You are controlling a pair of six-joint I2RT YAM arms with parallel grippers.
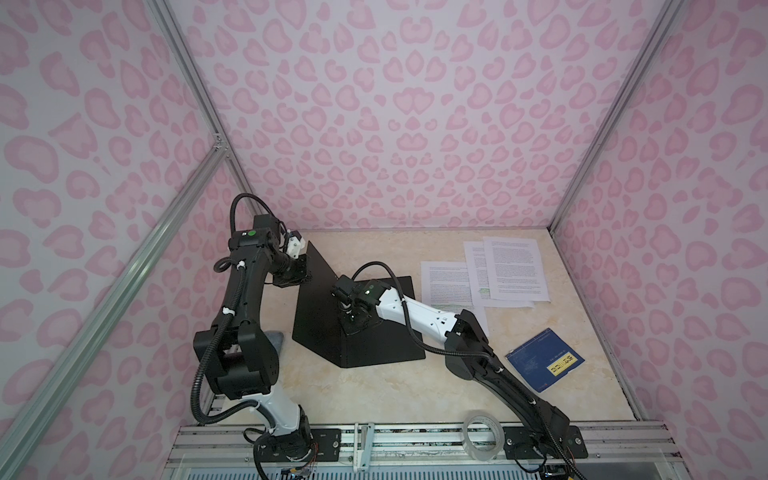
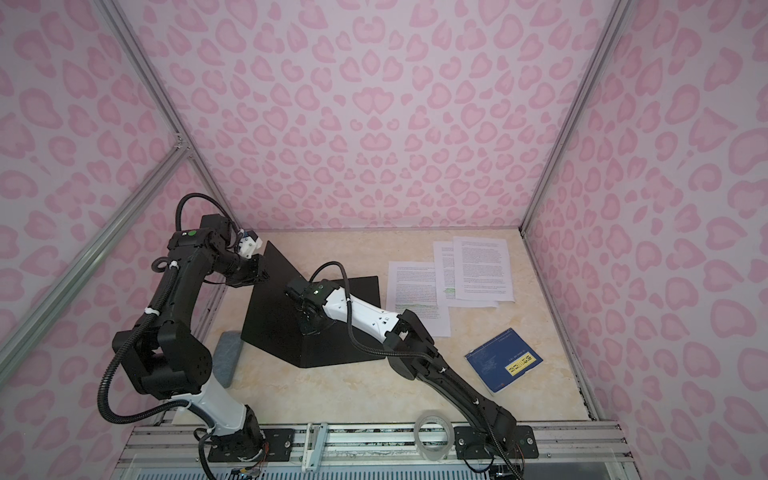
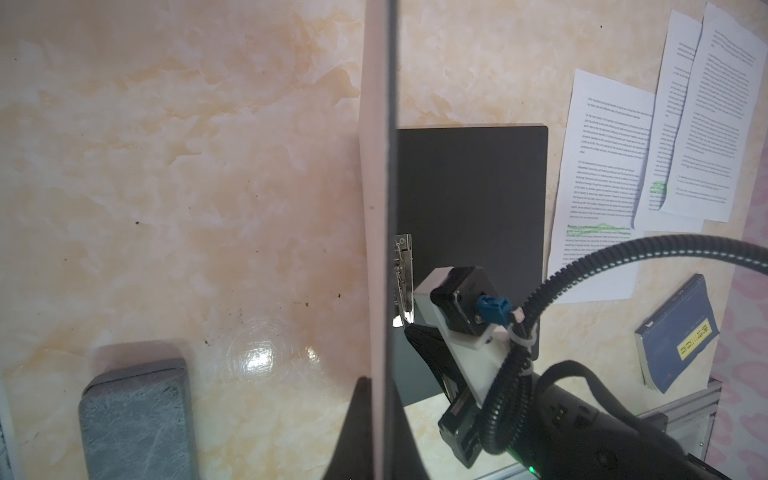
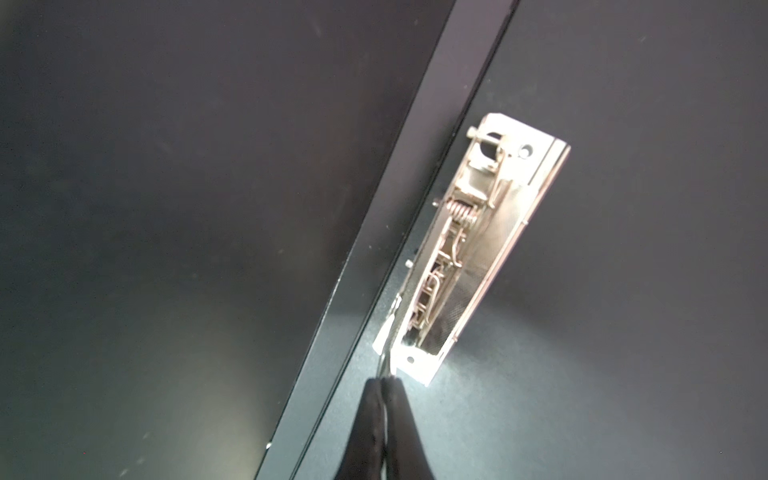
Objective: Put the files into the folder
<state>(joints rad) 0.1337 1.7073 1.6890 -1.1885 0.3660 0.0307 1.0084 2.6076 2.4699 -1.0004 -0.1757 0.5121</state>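
Observation:
The folder point(image 1: 386, 345) lies open on the table, black inside up. One cover point(image 1: 320, 270) stands upright, and my left gripper point(image 1: 301, 266) is shut on its edge; in the left wrist view the fingers point(image 3: 357, 419) clamp that grey-white and black cover point(image 3: 380, 208). My right gripper point(image 4: 384, 380) is shut at the end of the metal spine clip point(image 4: 469, 249), with the clip's thin lever running into its tips. The clip plate is raised. The files point(image 1: 515, 270) are three printed white sheets, overlapping, right of the folder, in both top views point(image 2: 482, 270) and the left wrist view point(image 3: 598, 187).
A dark blue booklet point(image 1: 544, 365) with a yellow label lies near the right wall. A clear tape roll point(image 1: 482, 432) sits on the front aluminium rail point(image 1: 415, 440). A grey pad point(image 3: 133, 419) lies left of the folder. Pink patterned walls close three sides.

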